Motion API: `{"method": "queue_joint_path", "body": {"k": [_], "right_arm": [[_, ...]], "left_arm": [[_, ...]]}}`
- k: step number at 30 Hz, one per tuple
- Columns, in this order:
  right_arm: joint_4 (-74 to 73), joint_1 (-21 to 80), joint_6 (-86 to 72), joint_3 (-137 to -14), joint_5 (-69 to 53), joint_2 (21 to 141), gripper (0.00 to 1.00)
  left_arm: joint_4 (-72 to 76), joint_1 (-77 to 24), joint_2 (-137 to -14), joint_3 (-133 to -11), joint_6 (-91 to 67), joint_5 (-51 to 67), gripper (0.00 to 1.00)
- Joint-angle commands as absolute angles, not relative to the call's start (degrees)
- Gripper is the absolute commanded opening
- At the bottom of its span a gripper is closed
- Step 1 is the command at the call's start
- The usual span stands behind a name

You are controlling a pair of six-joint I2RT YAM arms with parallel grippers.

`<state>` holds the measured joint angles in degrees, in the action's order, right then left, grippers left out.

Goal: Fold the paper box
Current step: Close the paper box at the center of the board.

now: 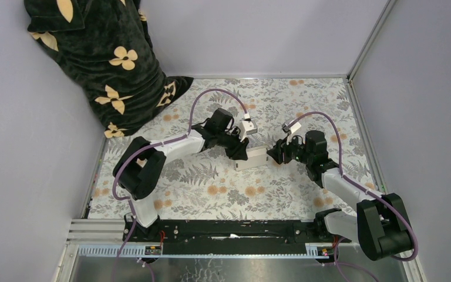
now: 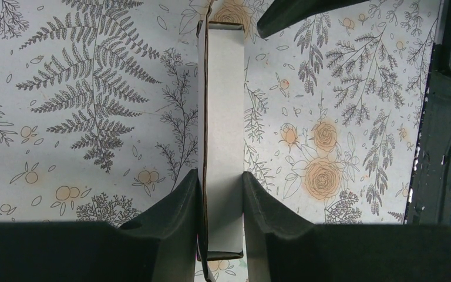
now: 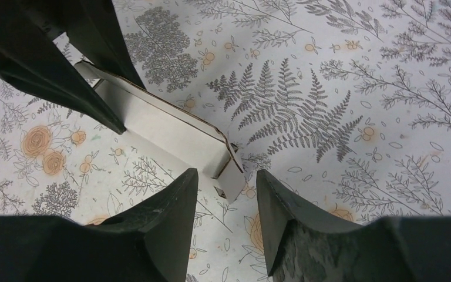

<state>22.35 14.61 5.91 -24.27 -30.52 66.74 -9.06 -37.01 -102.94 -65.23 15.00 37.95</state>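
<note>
Paper box [image 1: 253, 158] mid-table on the floral tabletop [image 1: 211, 194], white, part-folded, long and narrow. From the left wrist: a slim upright strip pinched by the left gripper [image 2: 222, 188], pads pressed against both walls. From the right wrist only: its open right end with a loose flap, between the parted fingers of the right gripper [image 3: 226, 182], a gap on each side.

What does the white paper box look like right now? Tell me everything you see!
The paper box is thin white cardboard with brownish cut edges, folded into a long, narrow shape. The left gripper squeezes its two sides near one end. Its other end looks open, with a small flap, and sits between the right gripper's spread fingers, gaps either side. Underneath is the flowery tablecloth.
</note>
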Motion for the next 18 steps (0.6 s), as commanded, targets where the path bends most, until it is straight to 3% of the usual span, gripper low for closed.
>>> {"method": "queue_joint_path", "body": {"k": [1, 18], "right_arm": [[25.72, 14.33, 8.03, -26.74, -34.88, 65.63, 0.49], [26.19, 12.50, 9.38, -29.88, -34.26, 71.19, 0.42]], "left_arm": [[-14.43, -36.56, -106.10, -65.02, 17.31, 35.23, 0.25], [-15.11, -36.56, -107.72, -65.77, 17.53, 34.63, 0.24]]}}
